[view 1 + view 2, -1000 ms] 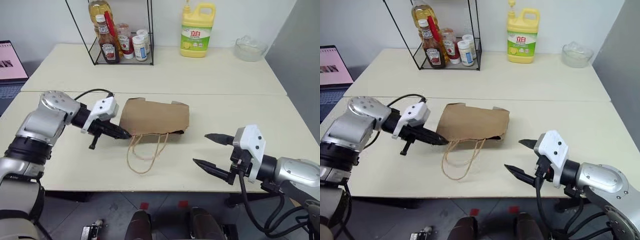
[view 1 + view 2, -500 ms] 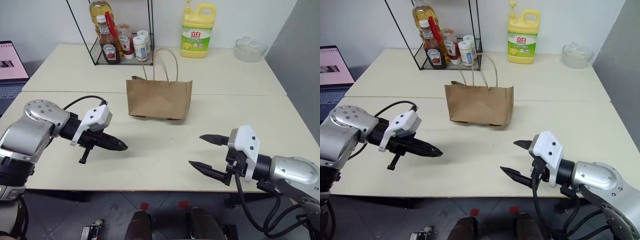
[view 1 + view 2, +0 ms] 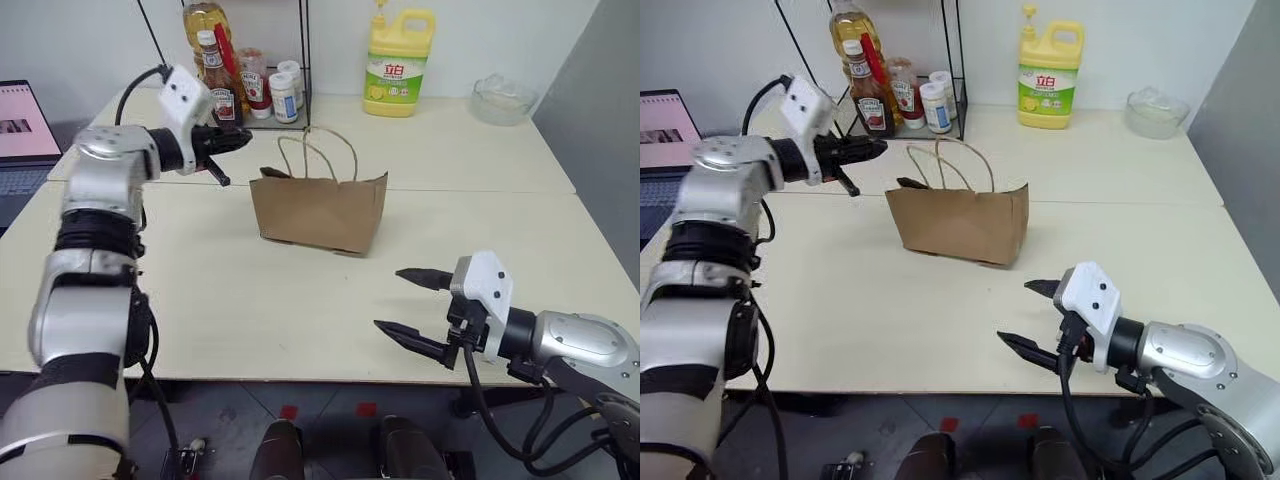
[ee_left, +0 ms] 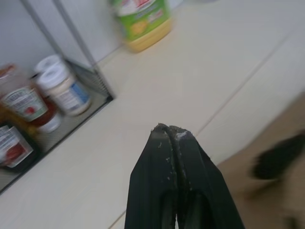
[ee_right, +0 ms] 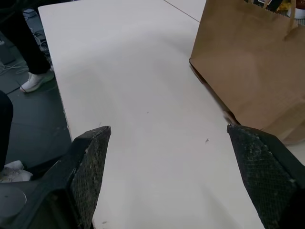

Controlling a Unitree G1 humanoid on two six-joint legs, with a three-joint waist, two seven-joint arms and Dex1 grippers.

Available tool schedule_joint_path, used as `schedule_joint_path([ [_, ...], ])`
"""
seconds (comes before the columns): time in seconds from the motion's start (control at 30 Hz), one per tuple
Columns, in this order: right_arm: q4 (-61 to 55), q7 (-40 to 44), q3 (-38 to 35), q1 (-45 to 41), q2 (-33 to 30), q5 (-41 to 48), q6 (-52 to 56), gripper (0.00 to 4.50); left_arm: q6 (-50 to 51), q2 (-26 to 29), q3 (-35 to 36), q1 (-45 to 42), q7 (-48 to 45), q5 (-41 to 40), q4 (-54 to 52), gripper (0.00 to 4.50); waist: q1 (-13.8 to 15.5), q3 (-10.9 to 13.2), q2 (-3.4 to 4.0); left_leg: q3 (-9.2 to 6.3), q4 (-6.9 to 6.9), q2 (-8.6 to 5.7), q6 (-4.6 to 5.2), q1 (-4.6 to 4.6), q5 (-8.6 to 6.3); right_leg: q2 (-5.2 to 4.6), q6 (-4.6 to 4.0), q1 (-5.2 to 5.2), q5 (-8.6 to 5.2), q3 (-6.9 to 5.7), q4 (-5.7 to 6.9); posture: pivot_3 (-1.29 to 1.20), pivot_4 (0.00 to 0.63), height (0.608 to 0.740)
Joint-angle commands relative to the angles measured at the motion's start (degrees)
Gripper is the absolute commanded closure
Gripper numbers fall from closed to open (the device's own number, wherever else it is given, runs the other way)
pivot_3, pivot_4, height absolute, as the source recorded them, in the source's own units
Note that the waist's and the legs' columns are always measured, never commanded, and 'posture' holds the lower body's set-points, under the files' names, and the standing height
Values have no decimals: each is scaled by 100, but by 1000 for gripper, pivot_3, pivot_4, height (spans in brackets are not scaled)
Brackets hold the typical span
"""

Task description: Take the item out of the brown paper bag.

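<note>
The brown paper bag (image 3: 318, 210) stands upright on the table's middle, its two cord handles (image 3: 320, 155) raised. The item is hidden; nothing of it shows above the bag's rim. My left gripper (image 3: 240, 138) is shut and empty. It hovers in the air just left of the handles and points toward them, apart from the bag. The left wrist view shows its closed fingertips (image 4: 170, 130) with the bag's blurred brown edge (image 4: 271, 186) beside them. My right gripper (image 3: 1015, 312) is wide open near the front edge, short of the bag (image 5: 252, 62).
A wire rack (image 3: 240, 80) with sauce bottles stands at the back left. A yellow detergent jug (image 3: 397, 62) and a glass bowl (image 3: 503, 97) are at the back right. A laptop (image 3: 20, 125) sits far left. A person's shoe (image 5: 35, 81) shows beyond the table edge.
The bag lay flat a second ago and now stands upright farther back. My shut left gripper rose and went forward, to the left of the handles. The right gripper kept still.
</note>
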Motion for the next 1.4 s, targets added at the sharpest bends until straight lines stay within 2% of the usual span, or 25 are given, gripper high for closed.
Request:
schedule_joint_path([
  [0.03, -83, -146, -17, -117, 22, 88, -63, 375, -719, -244, -68, -453, 688, 509, 802, 4464, 5, 0, 0, 0, 0, 0, 0, -2, 0, 0, 0, 0, 0, 0, -2, 0, 150, 740],
  [0.2, -118, -296, 1, -183, -2, 198, 3, 375, -1079, -706, 25, -635, 619, 738, 1285, 4464, 5, 0, -1, 0, 1, -1, -3, -7, 1, -2, 0, 0, 0, -3, -1, 0, 150, 740],
  [0.37, -207, -402, -142, -141, -120, 397, 99, 375, -1048, -877, 148, -673, -308, 726, 1366, 4464, 2, 0, -1, 0, 0, -1, -17, -7, 10, -2, 0, 0, 0, -3, 0, 0, 150, 740],
  [0.47, -307, -429, -306, 9, -259, 711, 200, 375, -1010, -655, -50, -567, -1684, 852, 1315, 4464, -3, 0, 0, 0, -1, -1, -17, -6, 10, -2, 0, 0, 0, -3, 1, 0, 150, 740],
  [0.6, -337, -464, -396, 84, -430, 993, 216, 375, -1239, -311, -319, -367, -2864, 1135, 1223, 4464, -28, 0, 0, 1, -3, 0, -18, -4, 11, -1, 0, 0, 0, -3, 1, 0, 150, 740],
  [0.87, -288, -409, -385, 146, -660, 1166, 103, 375, -1925, 22, -641, 100, -4126, 1388, 862, 4464, -43, 0, -1, 0, -1, 1, -1, -3, 2, -1, 0, 2, 0, -3, 4, 0, 150, 740],
  [1.03, -286, -357, -358, 226, -721, 1141, 31, 375, -1922, 97, -976, 511, -4378, 838, 202, 4464, -41, -1, -1, 0, -1, 1, -1, -3, 2, -2, 0, 2, 0, -3, 4, 0, 150, 740],
  [1.23, -293, -335, -265, 312, -753, 1050, -52, 375, -1463, 669, -1743, 1374, -4378, -208, -1303, 4464, -48, 0, -1, -1, 0, 4, -1, -3, 2, -2, 0, 2, 0, -2, 8, 0, 150, 740],
  [1.4, -277, -304, -199, 319, -767, 939, -125, 375, -1002, 865, -1519, 1578, -4378, -556, -1882, 4464, -30, -1, -1, -2, 3, 3, 1, -2, 3, -2, 0, 2, 0, -3, 14, 0, 150, 740],
])
